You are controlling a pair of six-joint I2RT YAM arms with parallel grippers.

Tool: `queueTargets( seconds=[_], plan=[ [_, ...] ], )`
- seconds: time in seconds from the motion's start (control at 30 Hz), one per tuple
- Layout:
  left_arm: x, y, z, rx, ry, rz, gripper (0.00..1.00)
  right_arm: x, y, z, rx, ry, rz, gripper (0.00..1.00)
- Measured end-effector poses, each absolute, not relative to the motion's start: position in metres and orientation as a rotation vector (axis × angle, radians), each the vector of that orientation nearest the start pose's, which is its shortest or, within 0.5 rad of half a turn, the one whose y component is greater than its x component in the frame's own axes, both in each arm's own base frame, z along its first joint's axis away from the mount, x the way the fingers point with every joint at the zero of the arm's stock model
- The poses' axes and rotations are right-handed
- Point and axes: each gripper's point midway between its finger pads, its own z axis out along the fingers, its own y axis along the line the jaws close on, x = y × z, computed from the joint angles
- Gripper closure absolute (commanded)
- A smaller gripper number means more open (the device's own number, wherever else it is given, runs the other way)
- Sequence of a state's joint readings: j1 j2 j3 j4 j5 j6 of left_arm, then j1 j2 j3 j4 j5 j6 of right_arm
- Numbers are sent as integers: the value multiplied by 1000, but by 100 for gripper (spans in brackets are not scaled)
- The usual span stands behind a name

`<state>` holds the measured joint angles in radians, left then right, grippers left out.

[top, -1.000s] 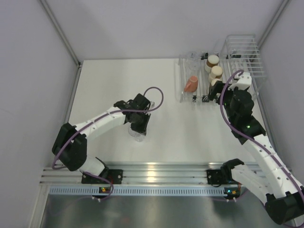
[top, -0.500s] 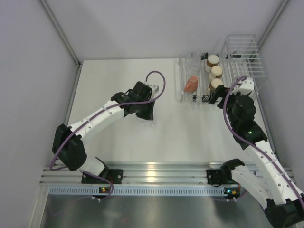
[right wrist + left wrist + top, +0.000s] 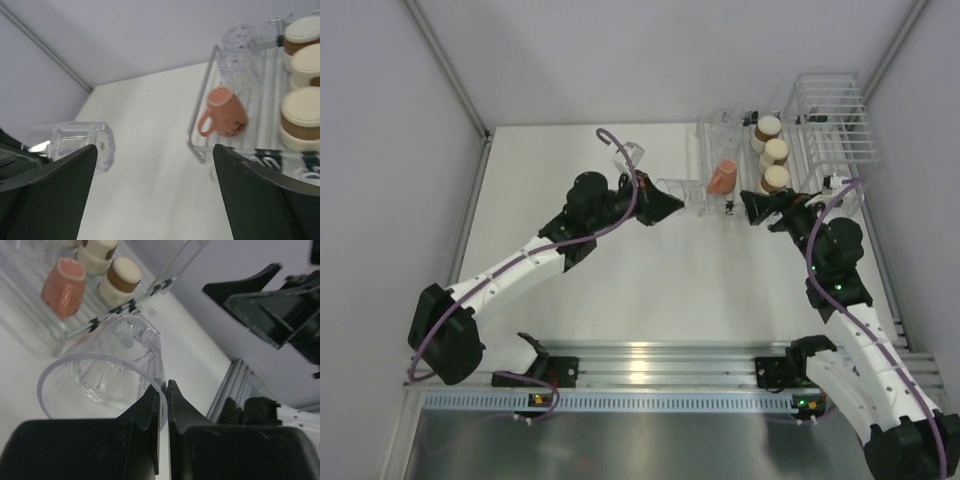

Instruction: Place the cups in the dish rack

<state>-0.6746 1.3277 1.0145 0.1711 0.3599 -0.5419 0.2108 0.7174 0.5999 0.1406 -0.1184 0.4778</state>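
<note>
My left gripper (image 3: 667, 203) is shut on the rim of a clear plastic cup (image 3: 686, 192), held on its side just left of the white dish rack (image 3: 701, 165). In the left wrist view the fingers pinch the cup wall (image 3: 111, 371) at the gripper (image 3: 164, 390). On the rack's flat bars lie a salmon-orange cup (image 3: 723, 177), three brown cups (image 3: 775, 152) turned base up, and two clear cups (image 3: 239, 55). My right gripper (image 3: 760, 206) is open and empty at the rack's near edge, facing the held cup (image 3: 82, 145).
The taller wire basket (image 3: 835, 115) stands at the rack's right side, against the right wall. The rack's near left corner (image 3: 196, 150) lies between the two grippers. Grey walls close in on both sides.
My left arm has lifted the clear cup from the middle of the table and carried it right to the rack's left edge. My right gripper has drawn back from the brown cups and turned left.
</note>
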Motion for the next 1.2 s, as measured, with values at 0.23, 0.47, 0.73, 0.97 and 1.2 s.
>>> queueTargets(
  seconds=[0.23,0.47,0.73,0.97,1.2],
  plan=[
    [266,-337,337,363,1478,-1522,100,286,131,309,134,1328,1044,1],
    [251,-340,374,367,1274,-1762,100,288,148,321,215,1216,1386,1],
    [243,-339,381,377,1225,-1834,100,289,154,322,279,1222,1516,1],
    [249,-350,363,366,1274,-1850,100,277,157,353,222,1139,1568,1],
    [251,-367,360,384,1289,-1863,100,274,167,352,211,1147,1601,0]
  ],
)
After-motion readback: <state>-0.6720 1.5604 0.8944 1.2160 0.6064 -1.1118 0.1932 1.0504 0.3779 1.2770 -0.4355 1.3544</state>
